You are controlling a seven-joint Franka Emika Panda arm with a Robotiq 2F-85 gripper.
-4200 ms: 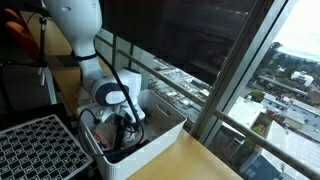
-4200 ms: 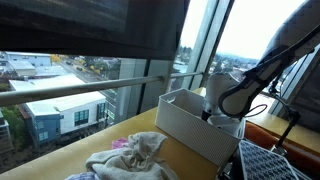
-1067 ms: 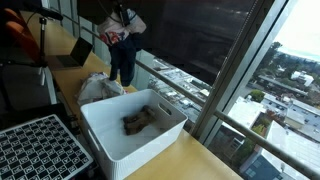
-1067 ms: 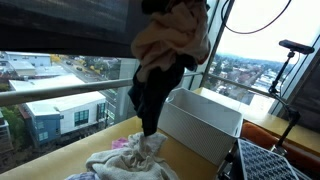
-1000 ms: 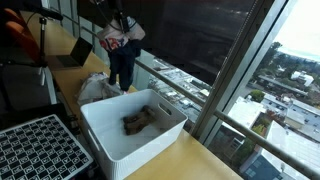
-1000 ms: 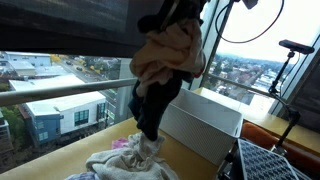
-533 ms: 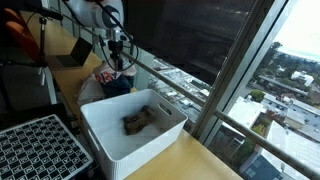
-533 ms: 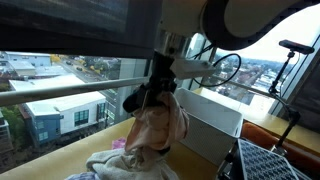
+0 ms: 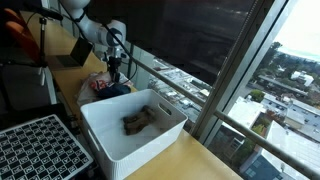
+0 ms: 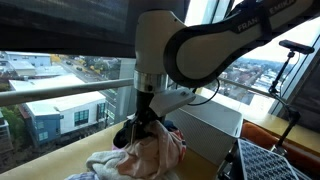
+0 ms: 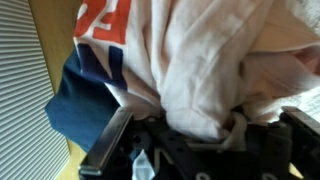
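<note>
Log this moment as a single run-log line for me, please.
jaws: shut on clothes bundle | bundle: on cloth pile beside white bin | bin: one brown item inside

Arm (image 9: 85,25) is extended with the forearm angled downward. In both exterior views the wrist is vertical. Gripper (image 10: 140,125) points straight down, held low. Wrist view: fingers (image 11: 112,145) clamped on cloth (image 11: 200,70).
</note>
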